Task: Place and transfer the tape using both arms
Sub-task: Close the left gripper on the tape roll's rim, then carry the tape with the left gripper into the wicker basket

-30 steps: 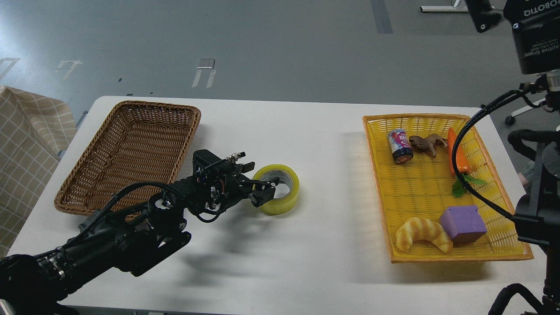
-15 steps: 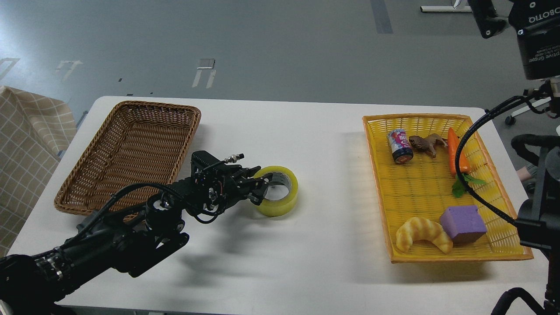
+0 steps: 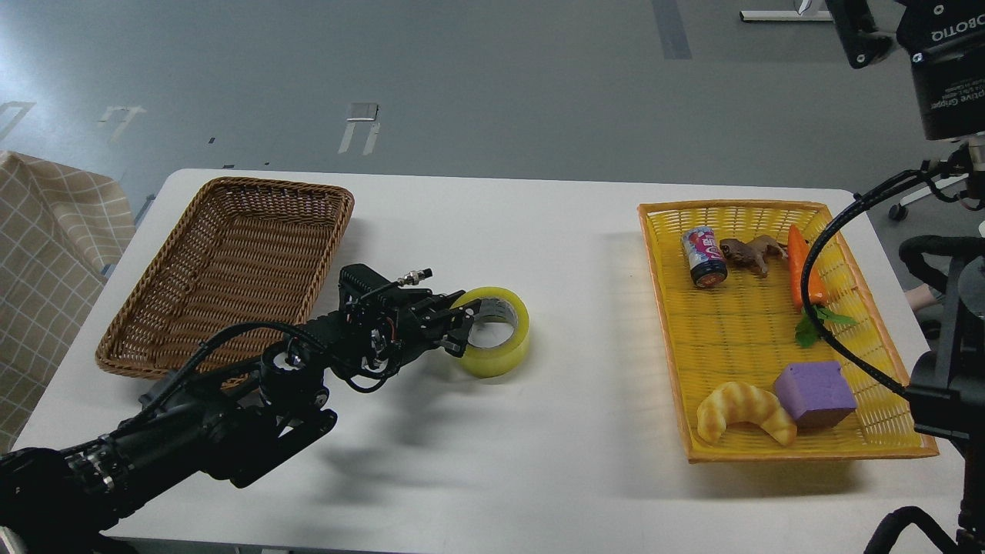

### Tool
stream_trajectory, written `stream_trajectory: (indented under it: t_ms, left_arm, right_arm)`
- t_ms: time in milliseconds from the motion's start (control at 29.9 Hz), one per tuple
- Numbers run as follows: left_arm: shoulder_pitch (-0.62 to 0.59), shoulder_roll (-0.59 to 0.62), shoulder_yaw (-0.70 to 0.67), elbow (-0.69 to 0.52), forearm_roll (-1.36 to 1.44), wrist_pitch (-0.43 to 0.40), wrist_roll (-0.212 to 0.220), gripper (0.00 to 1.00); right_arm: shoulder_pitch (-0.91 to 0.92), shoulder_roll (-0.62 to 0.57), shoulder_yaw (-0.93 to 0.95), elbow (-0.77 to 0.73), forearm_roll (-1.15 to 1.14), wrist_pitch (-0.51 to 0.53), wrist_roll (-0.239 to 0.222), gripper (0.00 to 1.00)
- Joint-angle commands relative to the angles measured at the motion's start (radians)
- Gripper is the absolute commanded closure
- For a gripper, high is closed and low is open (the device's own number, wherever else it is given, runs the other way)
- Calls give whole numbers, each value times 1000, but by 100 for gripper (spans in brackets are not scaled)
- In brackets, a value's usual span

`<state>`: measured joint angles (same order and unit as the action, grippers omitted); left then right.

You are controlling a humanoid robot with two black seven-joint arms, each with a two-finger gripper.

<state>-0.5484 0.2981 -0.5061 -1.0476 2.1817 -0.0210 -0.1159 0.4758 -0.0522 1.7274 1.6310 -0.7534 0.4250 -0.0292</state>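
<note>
The tape [image 3: 504, 352], a yellow translucent roll with a grey-white core, is at the middle of the white table [image 3: 554, 246], slightly tilted. My left gripper [image 3: 464, 323] reaches in from the lower left and is shut on the roll's left wall, one finger inside the core and one outside. My right gripper [image 3: 856, 35] is raised high at the top right corner, far from the tape. Only its black ROBOTIQ body and part of one finger show, so I cannot tell how its fingers stand.
A brown wicker basket [image 3: 262, 183] stands at the table's left, empty. A yellow tray [image 3: 731, 206] at the right holds a can [image 3: 703, 257], a brown toy figure [image 3: 750, 251], a carrot [image 3: 804, 269], a croissant [image 3: 742, 412] and a purple block [image 3: 816, 392]. A checked cloth [image 3: 46, 254] hangs at far left.
My left gripper's fingers have closed from open onto the tape's left wall, and the roll has shifted and tilted slightly. My right gripper has barely moved.
</note>
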Motion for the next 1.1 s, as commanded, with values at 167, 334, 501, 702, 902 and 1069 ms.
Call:
stream_trajectory:
  t_ms: [167, 334, 501, 702, 902, 1069]
  left_arm:
    - [-16, 3, -3, -6, 0, -2, -1, 95]
    - [-68, 21, 0, -6, -5, 0, -1, 95]
    - [-117, 50, 0, -6, -11, -2, -1, 95]
    - [-163, 117, -2, -6, -11, -5, -10, 95]
    - [-205, 274, -3, -32, -11, -14, -11, 95]
    - [-223, 416, -2, -32, -63, -13, -15, 95]
  right_arm:
    - [3, 5, -2, 3, 0, -21, 0, 0]
    - [6, 5, -2, 0, -1, -32, -3, 0]
    - [3, 8, -3, 0, -1, -32, -3, 0]
    - [3, 9, -3, 0, -1, -32, -3, 0]
    - [1, 11, -5, 3, -1, -32, -3, 0]
    - [-2, 11, -8, 3, 0, -32, -3, 0]
